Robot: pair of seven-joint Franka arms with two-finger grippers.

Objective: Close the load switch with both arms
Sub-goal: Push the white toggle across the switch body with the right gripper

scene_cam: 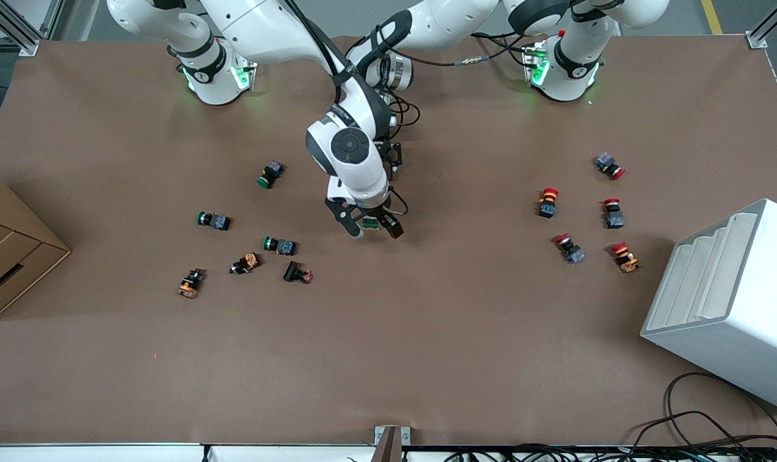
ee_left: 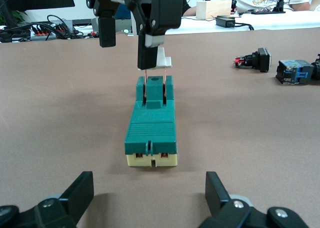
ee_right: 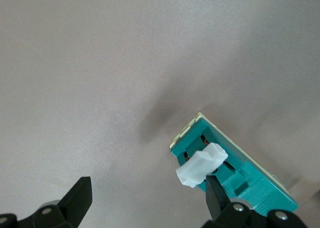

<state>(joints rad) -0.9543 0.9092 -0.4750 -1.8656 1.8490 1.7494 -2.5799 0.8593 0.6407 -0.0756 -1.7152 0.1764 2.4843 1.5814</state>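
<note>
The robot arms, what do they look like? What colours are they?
Both arms are white with rounded joints and black bands. Their bases glow green. Black cables loop along them. Each ends in a black two-finger gripper; the right gripper shows best.

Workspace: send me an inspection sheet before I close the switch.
Surface: brown table, nothing spilled seen.
Job's things: load switch lies flat mid-table, white handle raised.
Clutter: green-capped push buttons toward the right arm's end; red-capped push buttons toward the left arm's end.
Grippers: right end effector open over the switch, one finger at the handle; left end effector open, low at the switch's other end, not touching.
Cables: loose loops at the table's camera-side edge.
Surroundings: cardboard drawers; white stepped rack.
</note>
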